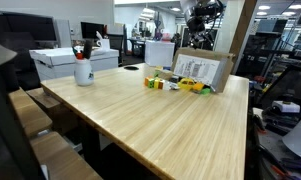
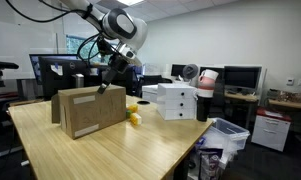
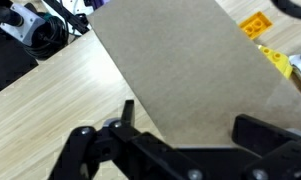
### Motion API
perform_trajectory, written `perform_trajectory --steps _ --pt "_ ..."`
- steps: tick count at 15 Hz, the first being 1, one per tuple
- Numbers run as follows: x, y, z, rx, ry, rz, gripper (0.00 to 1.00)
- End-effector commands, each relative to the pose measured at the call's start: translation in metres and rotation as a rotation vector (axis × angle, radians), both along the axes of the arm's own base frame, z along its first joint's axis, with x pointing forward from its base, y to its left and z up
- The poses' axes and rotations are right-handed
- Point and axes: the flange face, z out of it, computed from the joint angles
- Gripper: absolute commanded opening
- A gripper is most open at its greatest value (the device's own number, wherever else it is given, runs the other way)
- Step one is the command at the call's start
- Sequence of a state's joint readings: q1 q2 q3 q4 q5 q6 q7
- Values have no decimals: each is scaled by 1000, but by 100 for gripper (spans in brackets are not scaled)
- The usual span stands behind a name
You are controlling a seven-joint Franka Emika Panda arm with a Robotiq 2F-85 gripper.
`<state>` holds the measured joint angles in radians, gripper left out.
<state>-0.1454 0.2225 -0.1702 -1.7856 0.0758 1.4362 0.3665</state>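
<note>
My gripper is open and empty, its two black fingers spread wide. It hovers above a flat brown cardboard box that fills most of the wrist view. In both exterior views the box stands on a light wooden table. The gripper hangs just over the box's top edge, and it also shows high in an exterior view. Small yellow and coloured toys lie on the table beside the box.
A white cup with pens stands near a table corner. White boxes are stacked behind the table. A bin sits on the floor. Desks with monitors, chairs and cables surround the table.
</note>
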Motion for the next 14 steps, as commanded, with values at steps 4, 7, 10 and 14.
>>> perform_trajectory --steps 4,7,10,14 --pt "-1 19 -14 8 -10 -12 100" --pt "1 14 -16 10 2 -19 100" --pt "3 -6 -23 24 24 -43 100" --pt "0 0 -3 24 -7 -26 100"
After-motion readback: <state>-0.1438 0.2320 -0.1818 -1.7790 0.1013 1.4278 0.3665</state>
